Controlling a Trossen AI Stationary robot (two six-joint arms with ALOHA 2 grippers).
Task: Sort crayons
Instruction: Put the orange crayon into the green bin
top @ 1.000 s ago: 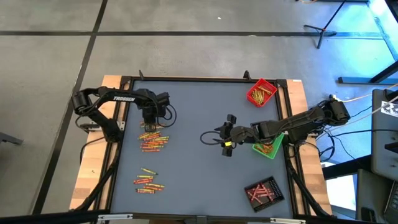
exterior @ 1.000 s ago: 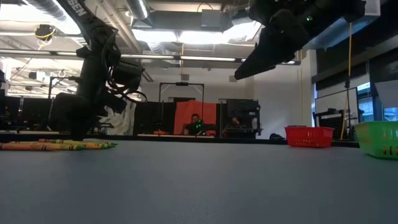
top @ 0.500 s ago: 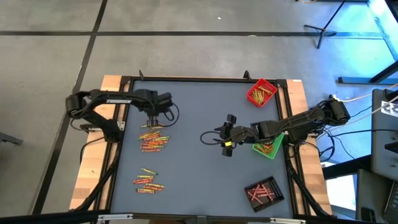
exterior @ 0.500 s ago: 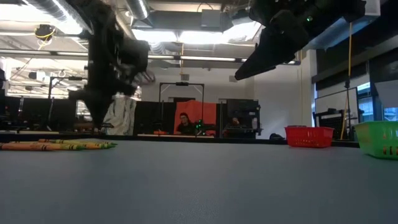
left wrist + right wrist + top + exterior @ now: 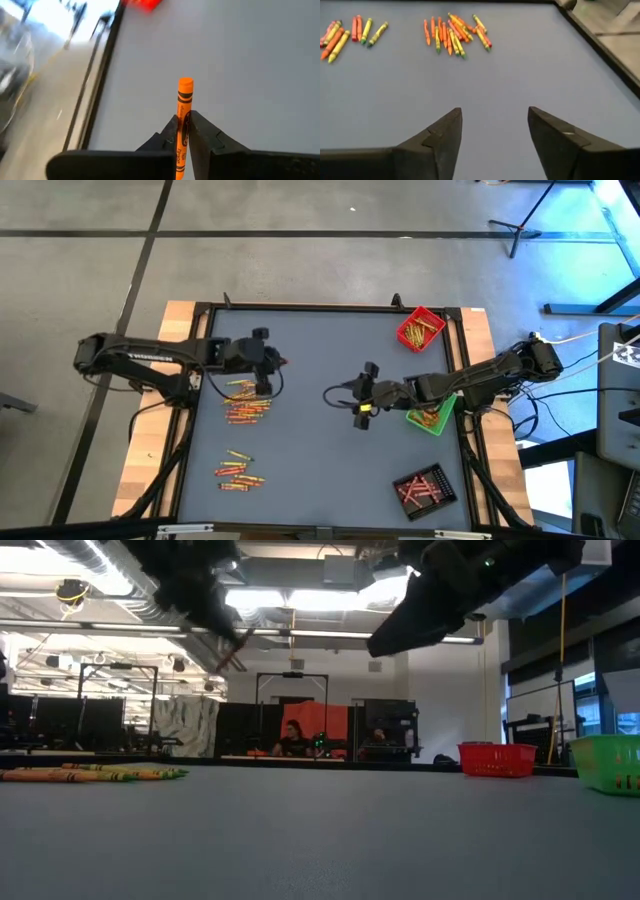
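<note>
- orange crayon [image 5: 184, 125], paper-wrapped with dark printing along its side, is pinched between the left gripper's [image 5: 184, 131] fingers; its blunt tip sticks out past the fingertips.
- left gripper [image 5: 262, 362] hangs raised off the grey table [image 5: 320, 450], beyond the far edge of the larger crayon pile; in the low view the held crayon [image 5: 230, 651] shows as a thin slanted stick up near the ceiling lights.
- larger pile of crayons [image 5: 245, 402] lies loose on the table's left side: red, orange and yellow sticks, a few with green ends, mostly lying roughly parallel and touching one another.
- smaller pile [image 5: 238, 471] lies closer to the front edge, well apart from the first, in the same mix of colours.
- right gripper [image 5: 362, 404] hovers over the middle of the table, its fingers [image 5: 440, 142] spread apart with nothing between them.
- from the right wrist view both groups [image 5: 455, 34] show as short sticks fanned at slight angles.
- red tray [image 5: 420, 328] at the far right corner holds yellowish crayons; green tray [image 5: 432, 418], partly under the right arm, holds some too; black tray [image 5: 424, 487] near the front right holds reddish ones.
</note>
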